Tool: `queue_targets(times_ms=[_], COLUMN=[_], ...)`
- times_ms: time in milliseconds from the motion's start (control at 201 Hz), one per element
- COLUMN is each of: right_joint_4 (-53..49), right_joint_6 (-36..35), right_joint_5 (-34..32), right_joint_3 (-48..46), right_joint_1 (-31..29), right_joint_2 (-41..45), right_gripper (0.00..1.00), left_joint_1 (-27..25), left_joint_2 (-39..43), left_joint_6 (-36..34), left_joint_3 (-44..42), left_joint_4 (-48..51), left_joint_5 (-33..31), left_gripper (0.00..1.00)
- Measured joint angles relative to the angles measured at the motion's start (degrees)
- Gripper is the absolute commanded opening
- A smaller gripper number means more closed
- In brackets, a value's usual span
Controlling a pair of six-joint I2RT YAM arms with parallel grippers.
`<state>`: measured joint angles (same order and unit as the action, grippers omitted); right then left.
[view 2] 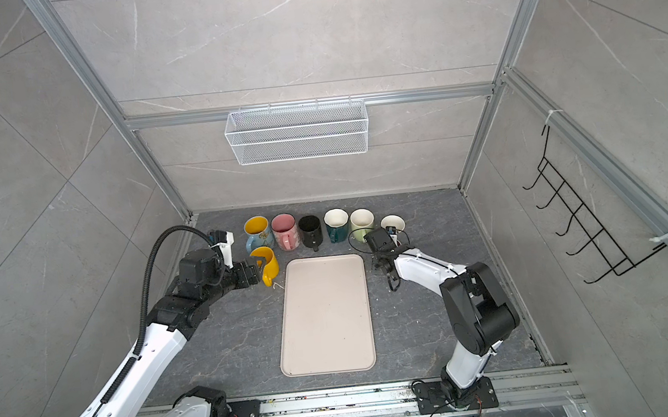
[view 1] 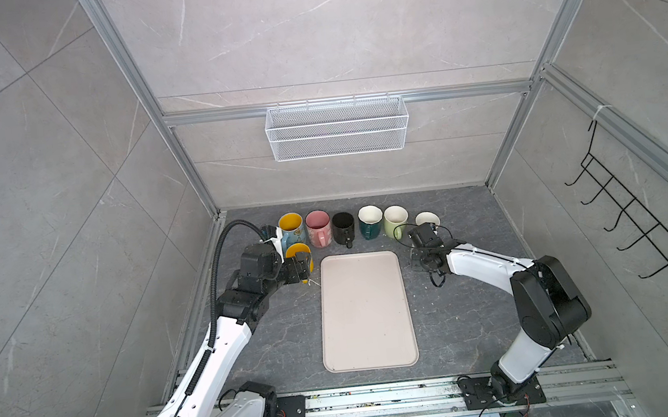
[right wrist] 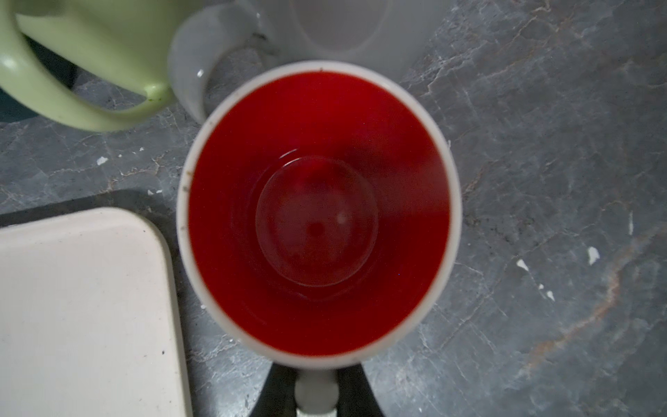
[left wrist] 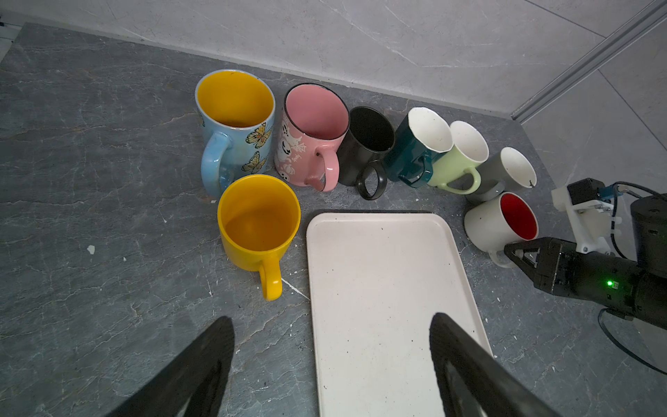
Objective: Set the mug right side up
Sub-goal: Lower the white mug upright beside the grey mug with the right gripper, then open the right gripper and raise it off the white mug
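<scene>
A white mug with a red inside [right wrist: 317, 216] stands mouth up on the grey table, just off the tray's far right corner [left wrist: 494, 224]. My right gripper [right wrist: 317, 375] is shut on its white handle, one dark finger on each side; it also shows in the left wrist view [left wrist: 516, 252]. In both top views this gripper [view 1: 419, 262] [view 2: 381, 265] and its wrist cover the mug. My left gripper [left wrist: 332, 321] is open with nothing between its fingers. It hangs by the tray's far left corner, next to a yellow mug [left wrist: 258, 220] [view 1: 299, 251].
A cream tray [view 1: 365, 311] [view 2: 326, 314] lies in the middle. Along the back wall stand a blue butterfly mug [left wrist: 234, 119], pink [left wrist: 310, 133], black [left wrist: 364, 144], teal [left wrist: 418, 144], light green [left wrist: 458, 159] and grey [left wrist: 505, 169] mugs. A wire basket [view 1: 337, 127] and hook rack [view 1: 633, 214] hang on the walls.
</scene>
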<state>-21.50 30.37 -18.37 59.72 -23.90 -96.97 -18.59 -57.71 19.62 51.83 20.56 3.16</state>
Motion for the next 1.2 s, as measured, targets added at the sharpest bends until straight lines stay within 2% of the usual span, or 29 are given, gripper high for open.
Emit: queue_targets(times_ms=[249,577,796,896,931,976,1120,1170,1200], right_joint_4=[0.22,-1.38,-1.99,-2.75,-2.99,-3.26,-4.42,-4.42,-4.33], right_joint_6=[-0.35,-1.01,-1.14,-1.64,-1.95,-2.69,-6.69,-8.33,-9.42], right_joint_5=[1.03,3.26,4.09,4.07,3.76,3.08,-1.05,-3.1,-4.55], right_joint_3=[-0.24,-1.75,-2.95,-3.37,-3.39,-3.39,-2.73,-2.14,-1.86], right_joint_1=[0.37,0.48,0.46,0.46,0.42,0.33,0.2,0.17,0.17], right_joint_2=[0.39,1.49,7.63,12.66,14.62,17.31,26.05,28.22,29.31], right_gripper=[0.25,0.63,0.68,0.71,0.86,0.98,0.99,0.99,0.99], left_joint_1=[0.0,0.0,0.0,0.0,0.0,0.0,0.0,0.0,0.0], left_joint_2=[0.26,1.62,2.47,3.21,3.52,3.96,4.94,5.07,5.09], left_joint_6=[0.07,0.13,0.0,-0.57,-0.76,-1.03,-2.75,-3.43,-3.96], left_joint_3=[0.0,-0.28,-0.98,-1.49,-1.88,-2.6,-6.67,-8.66,-9.84], left_joint_4=[0.0,-0.02,0.2,0.2,0.13,0.0,-1.75,-3.41,-4.44], left_joint_5=[-0.02,-0.02,-1.62,-6.1,-8.24,-11.67,-24.2,-28.28,-30.42], left_gripper=[0.87,0.87,0.88,0.89,0.89,0.89,0.91,0.99,1.0])
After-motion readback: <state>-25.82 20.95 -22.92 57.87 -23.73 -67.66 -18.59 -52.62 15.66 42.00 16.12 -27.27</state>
